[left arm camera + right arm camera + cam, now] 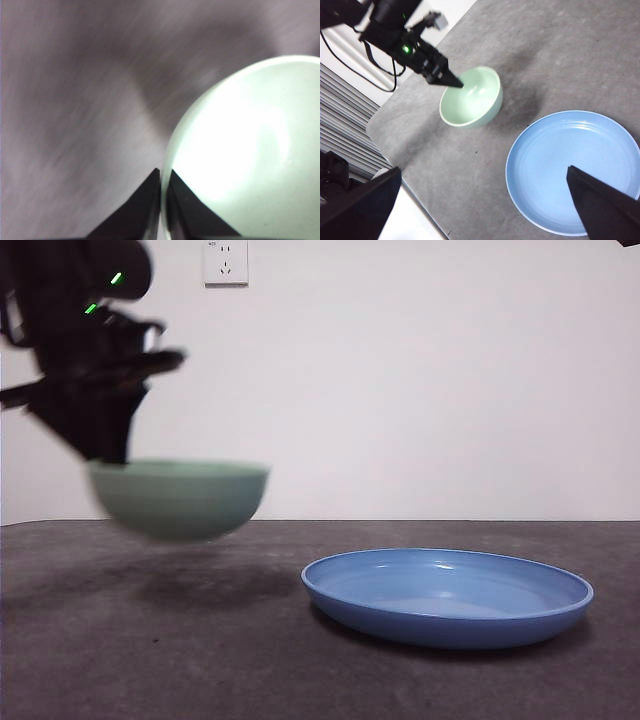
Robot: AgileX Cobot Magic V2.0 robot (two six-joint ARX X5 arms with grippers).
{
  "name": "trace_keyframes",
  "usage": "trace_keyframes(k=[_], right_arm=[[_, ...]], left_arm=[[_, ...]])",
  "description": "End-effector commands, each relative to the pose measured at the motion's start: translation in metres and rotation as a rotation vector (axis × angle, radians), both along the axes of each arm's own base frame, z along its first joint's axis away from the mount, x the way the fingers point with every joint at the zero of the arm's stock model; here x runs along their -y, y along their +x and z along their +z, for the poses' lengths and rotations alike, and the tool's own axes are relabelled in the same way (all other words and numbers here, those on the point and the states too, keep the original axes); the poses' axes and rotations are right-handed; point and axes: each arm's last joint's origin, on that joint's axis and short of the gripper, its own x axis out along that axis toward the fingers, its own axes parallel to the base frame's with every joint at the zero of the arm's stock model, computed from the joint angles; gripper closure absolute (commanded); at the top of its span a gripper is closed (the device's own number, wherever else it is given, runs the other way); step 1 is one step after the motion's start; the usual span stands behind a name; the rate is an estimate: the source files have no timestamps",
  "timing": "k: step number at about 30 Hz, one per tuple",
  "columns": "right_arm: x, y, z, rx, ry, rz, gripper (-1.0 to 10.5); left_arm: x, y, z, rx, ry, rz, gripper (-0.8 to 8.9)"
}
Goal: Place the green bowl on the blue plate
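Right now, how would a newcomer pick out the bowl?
Start at the grey table with the wide blue plate. Beside it, off the surface, hangs the bowl, its rim pinched by the left gripper. It is pale mint green, deeper and narrower than the plate.

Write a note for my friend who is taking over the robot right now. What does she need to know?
Left gripper: shut on the rim of the green bowl, holding it in the air above the table. The bowl looks blurred, so it is probably moving.
Right gripper: open, holding nothing, held high, off to the right of the blue plate.
Blue plate: flat on the table, nothing in it, off to one side of the bowl.
Done: the bowl is picked up.
Left to do: carry the bowl over the plate, set it down in the middle, let go.
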Motion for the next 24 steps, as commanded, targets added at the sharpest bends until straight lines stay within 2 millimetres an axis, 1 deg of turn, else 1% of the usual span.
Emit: trace_keyframes(k=[1,5,7,10,18,21,24], right_arm=[[-0.001,0.001,0.005,0.026,-0.002,0.011,3.3],[-0.001,0.001,0.005,0.026,-0.002,0.011,3.2],[-0.001,0.001,0.005,0.026,-0.002,0.011,3.3],[-0.001,0.001,0.005,0.025,-0.002,0.011,3.3],[-0.001,0.001,0.005,0.025,-0.002,0.011,3.2],[-0.001,0.001,0.005,0.026,-0.002,0.011,3.3],[-0.001,0.001,0.005,0.026,-0.002,0.011,3.2]], left_arm=[[0.018,0.004,0.015,0.044,-0.033,-0.016,7.98],[0.047,0.005,0.027,0.076,-0.064,-0.061,7.98],[0.061,0.007,0.029,0.081,-0.073,-0.084,7.98],[0.085,0.008,0.027,0.075,-0.08,-0.125,7.98],[0.148,0.011,0.007,0.048,-0.076,-0.243,7.98],[0.166,0.012,-0.002,0.035,-0.072,-0.267,7.98],[0.176,0.013,-0.013,0.017,-0.061,-0.283,7.98]])
